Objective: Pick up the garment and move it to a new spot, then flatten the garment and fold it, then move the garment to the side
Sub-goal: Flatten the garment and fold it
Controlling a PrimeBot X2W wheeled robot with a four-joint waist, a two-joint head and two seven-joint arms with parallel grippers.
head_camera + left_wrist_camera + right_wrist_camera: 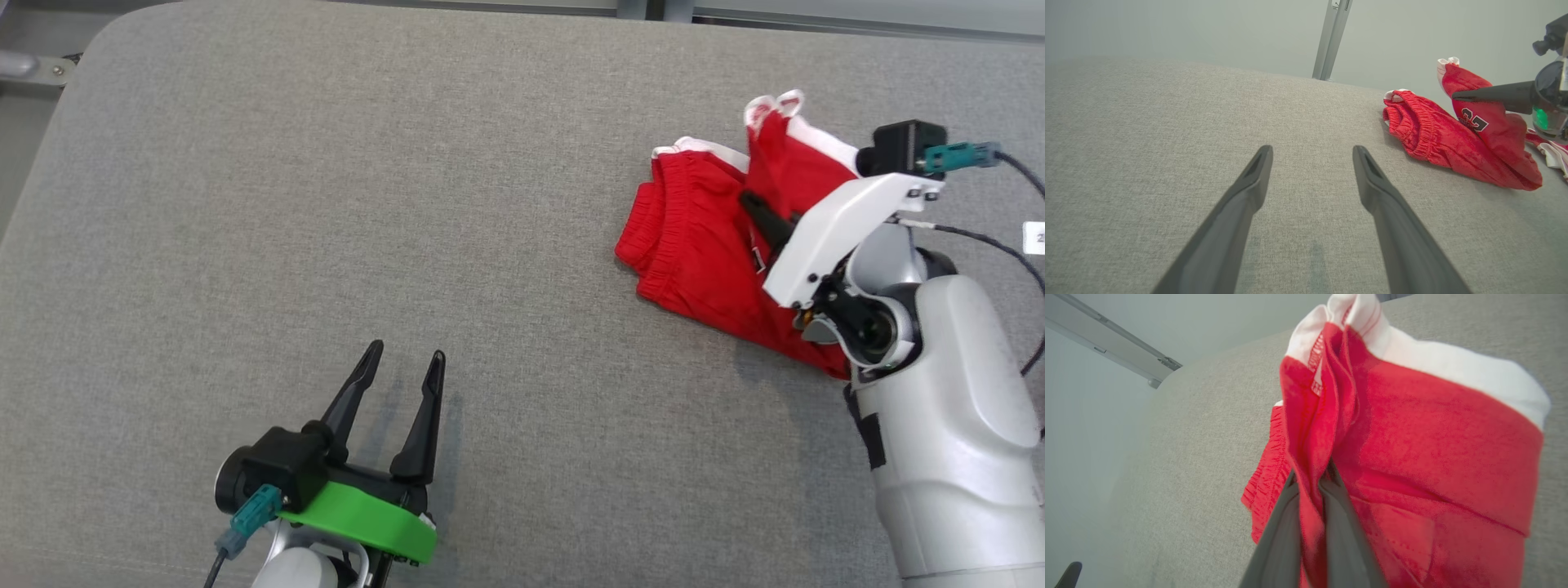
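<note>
Here, the grey upholstered surface [326, 204] spreads out beneath both my tools. The red shorts [694, 253], white-trimmed with a gathered elastic waistband, lie partly folded on it around my right gripper [1310, 477] and well off to the right of my left one. My right gripper is pinched tight on a fold of the red cloth, with one leg standing up above the rest. My left gripper [406, 349] hangs over bare upholstery, its fingers spread wide. A small number print [1474, 120] marks the raised leg.
</note>
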